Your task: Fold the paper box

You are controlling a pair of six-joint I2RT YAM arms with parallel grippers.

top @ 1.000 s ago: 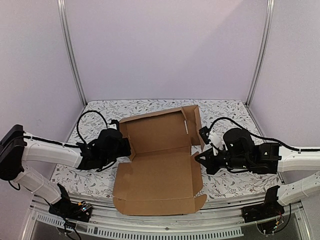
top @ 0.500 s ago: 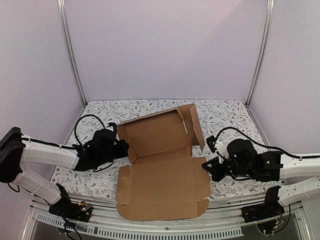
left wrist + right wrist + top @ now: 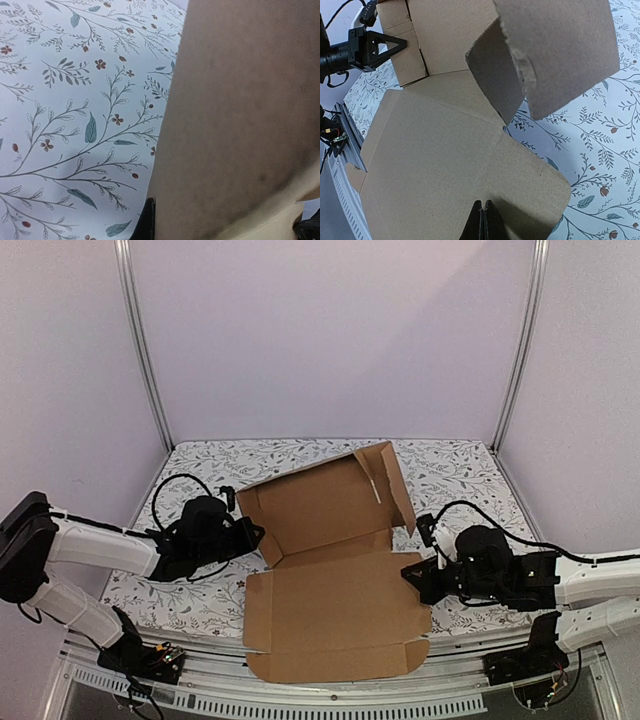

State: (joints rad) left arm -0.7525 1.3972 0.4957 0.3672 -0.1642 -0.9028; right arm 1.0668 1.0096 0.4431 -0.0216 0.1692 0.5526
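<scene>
The paper box (image 3: 335, 570) is a brown die-cut sheet lying in the middle of the table. Its rear panel with side flaps tilts up and its front panel lies flat, overhanging the near edge. My left gripper (image 3: 255, 533) is at the rear panel's left flap. In the left wrist view the cardboard (image 3: 240, 125) hides one finger, and the other fingertip (image 3: 148, 222) lies against its edge. My right gripper (image 3: 408, 573) is shut, and its tips (image 3: 482, 217) are over the front panel's right flap (image 3: 530, 175). The left gripper (image 3: 402, 44) also shows in the right wrist view, touching the flap.
A floral tablecloth (image 3: 200, 595) covers the table. Metal frame posts (image 3: 140, 340) stand at the back corners before purple walls. A rail (image 3: 330, 695) runs along the near edge. Cables (image 3: 175, 480) loop over each arm.
The box has slid to the right and a little toward the near edge. The right gripper drew back to the right with it, and the left gripper followed the rear flap.
</scene>
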